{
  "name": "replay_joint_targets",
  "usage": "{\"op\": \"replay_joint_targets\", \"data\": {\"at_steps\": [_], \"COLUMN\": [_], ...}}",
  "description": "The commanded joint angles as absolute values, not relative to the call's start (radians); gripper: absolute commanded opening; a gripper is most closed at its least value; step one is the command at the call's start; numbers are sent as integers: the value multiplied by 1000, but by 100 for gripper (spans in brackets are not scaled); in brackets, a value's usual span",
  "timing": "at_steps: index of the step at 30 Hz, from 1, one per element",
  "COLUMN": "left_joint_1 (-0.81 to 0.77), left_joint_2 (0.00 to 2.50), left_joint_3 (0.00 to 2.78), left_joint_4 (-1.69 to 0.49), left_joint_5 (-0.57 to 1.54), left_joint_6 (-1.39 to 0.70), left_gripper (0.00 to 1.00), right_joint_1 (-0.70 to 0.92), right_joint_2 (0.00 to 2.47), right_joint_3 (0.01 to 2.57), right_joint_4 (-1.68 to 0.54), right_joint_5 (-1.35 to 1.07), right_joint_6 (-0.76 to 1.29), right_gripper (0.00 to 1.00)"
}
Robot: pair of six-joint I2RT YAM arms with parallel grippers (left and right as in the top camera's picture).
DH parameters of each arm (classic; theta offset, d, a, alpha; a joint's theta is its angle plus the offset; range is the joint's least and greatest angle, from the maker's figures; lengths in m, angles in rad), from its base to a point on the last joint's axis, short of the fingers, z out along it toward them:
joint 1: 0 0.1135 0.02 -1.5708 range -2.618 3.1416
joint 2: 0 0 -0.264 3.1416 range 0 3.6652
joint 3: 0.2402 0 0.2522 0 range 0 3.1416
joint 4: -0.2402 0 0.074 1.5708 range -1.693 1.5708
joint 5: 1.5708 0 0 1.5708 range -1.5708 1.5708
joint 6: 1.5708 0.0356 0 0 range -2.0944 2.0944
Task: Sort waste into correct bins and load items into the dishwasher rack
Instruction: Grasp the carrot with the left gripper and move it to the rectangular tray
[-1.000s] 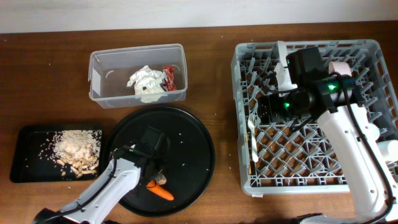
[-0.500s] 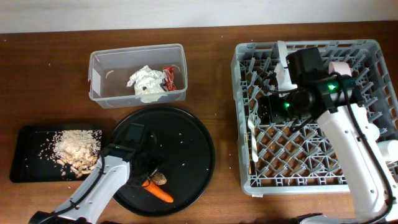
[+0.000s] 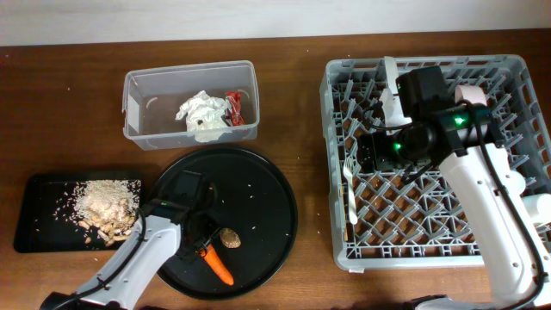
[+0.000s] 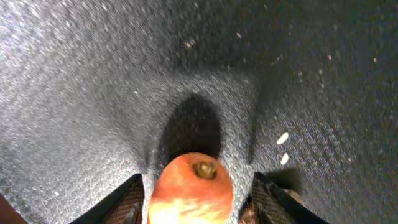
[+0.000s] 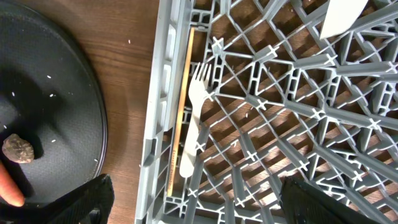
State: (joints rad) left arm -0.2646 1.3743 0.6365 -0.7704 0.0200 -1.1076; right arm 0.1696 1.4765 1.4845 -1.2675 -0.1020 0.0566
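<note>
An orange carrot lies on the large round black tray, next to a small brown lump. My left gripper is closing on the carrot's thick end, a finger on each side. My right gripper is open and empty above the left edge of the grey dishwasher rack. A white fork lies in the rack below the right gripper. The clear tub holds a crumpled napkin and a red-and-white wrapper. The flat black tray holds beige scraps.
An upright white plate, a pinkish bowl and a white cup sit in the rack. A thin wooden stick lies along the rack's left wall. Small white crumbs dot the round tray.
The left gripper shifted left and settled on the carrot's thick end. The carrot has turned to point more toward the front edge. The brown lump has moved slightly up and right. The right arm is still.
</note>
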Motion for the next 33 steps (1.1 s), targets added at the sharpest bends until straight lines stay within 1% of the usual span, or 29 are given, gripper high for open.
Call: {"op": "replay_joint_targets", "data": {"at_steps": [1, 5, 7, 8, 11, 12, 16, 17, 18, 19, 21, 22, 23, 26, 29, 32, 33], "left_joint_1": [-302, -339, -337, -338, -337, -337, -335, -317, -291, -268, -143, -79, 38, 284, 537, 666, 683], "left_joint_2": [1369, 1369, 1369, 1369, 1368, 1368, 1368, 1367, 1363, 1361, 1361, 1361, 1361, 1361, 1378, 1435, 1457], "left_joint_3": [627, 606, 606, 606, 607, 607, 652, 693, 741, 784, 954, 1009, 1082, 1124, 1124, 1124, 1124], "left_joint_4": [-791, -797, -798, -801, -802, -802, -810, -844, -888, -925, -1028, -1041, -1043, -995, -928, -858, -848], "left_joint_5": [49, 44, 34, 34, 47, 48, 37, 20, -6, -29, -79, -79, -80, -108, -276, -341, -341], "left_joint_6": [-1094, -1094, -1094, -1093, -1052, -1048, -991, -971, -934, -902, -776, -735, -680, -612, -612, -612, -612], "left_gripper": [57, 57, 50, 45, 14, 10, 5, 5, 2, 2, 1, 1, 1, 2, 1, 1, 1], "right_joint_1": [163, 163, 163, 163, 163, 163, 163, 163, 163, 163, 163, 163, 163, 163, 163, 163, 163], "right_joint_2": [1479, 1479, 1479, 1479, 1479, 1479, 1479, 1479, 1479, 1479, 1479, 1479, 1479, 1479, 1479, 1479, 1479], "right_joint_3": [1482, 1482, 1482, 1482, 1482, 1482, 1482, 1482, 1482, 1482, 1482, 1482, 1482, 1482, 1482, 1482, 1482], "right_joint_4": [-1269, -1269, -1270, -1271, -1270, -1270, -1272, -1272, -1272, -1272, -1272, -1272, -1272, -1272, -1272, -1272, -1272], "right_joint_5": [-100, -100, -100, -99, -96, -96, -95, -93, -93, -93, -93, -93, -93, -93, -93, -93, -93], "right_joint_6": [63, 63, 63, 63, 63, 63, 63, 63, 63, 63, 63, 63, 63, 63, 63, 63, 63], "right_gripper": [89, 89, 89, 89, 89, 89, 89, 89, 89, 89, 89, 89, 89, 89, 89, 89, 89]}}
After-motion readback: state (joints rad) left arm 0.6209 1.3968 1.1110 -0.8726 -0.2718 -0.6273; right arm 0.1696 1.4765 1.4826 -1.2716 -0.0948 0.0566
